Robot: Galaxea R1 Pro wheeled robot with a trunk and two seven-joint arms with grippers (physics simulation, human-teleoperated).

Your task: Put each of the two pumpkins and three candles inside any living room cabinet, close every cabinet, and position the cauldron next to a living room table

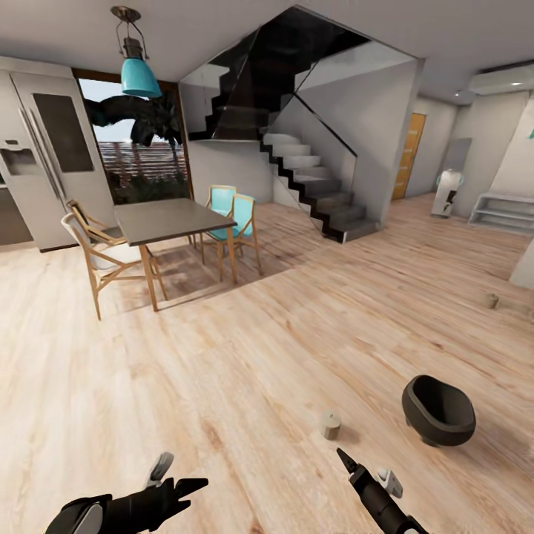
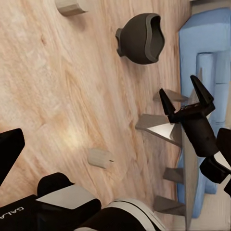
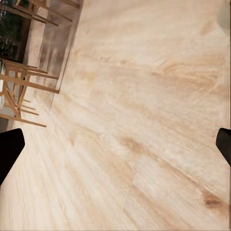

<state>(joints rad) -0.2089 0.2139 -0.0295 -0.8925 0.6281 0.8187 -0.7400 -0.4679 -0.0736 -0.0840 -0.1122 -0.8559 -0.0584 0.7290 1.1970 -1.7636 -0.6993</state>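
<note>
From the head camera I see my left pincer (image 1: 172,475) at the bottom left of the frame, the forearm lying nearly level and pointing toward the middle, its fingers spread with nothing between them. My right pincer (image 1: 365,469) comes up from the bottom edge right of centre, angled up and slightly left; its dark finger points toward the nearest candle (image 1: 331,425), which stands upright on the wooden floor (image 1: 245,386) just above that fingertip, apart from it.

In the right wrist view I see two dark fingertips (image 3: 9,151) at opposite edges of the frame, wide apart, with bare floor between them, so that pincer is spread and empty too.

The cauldron (image 1: 438,410) sits on the floor at the lower right of the head frame, upright with its mouth facing up, just right of the nearest candle. A second candle (image 1: 492,300) stands further back near the right edge.

The left wrist view shows the cauldron (image 2: 140,38) at the top, a candle (image 2: 100,158) standing below the middle, another candle (image 2: 71,6) at the top edge, and the right pincer (image 2: 186,94) at the right with its fingers parted.

A dining table (image 1: 174,219) with chairs stands at the upper left of the head frame.
</note>
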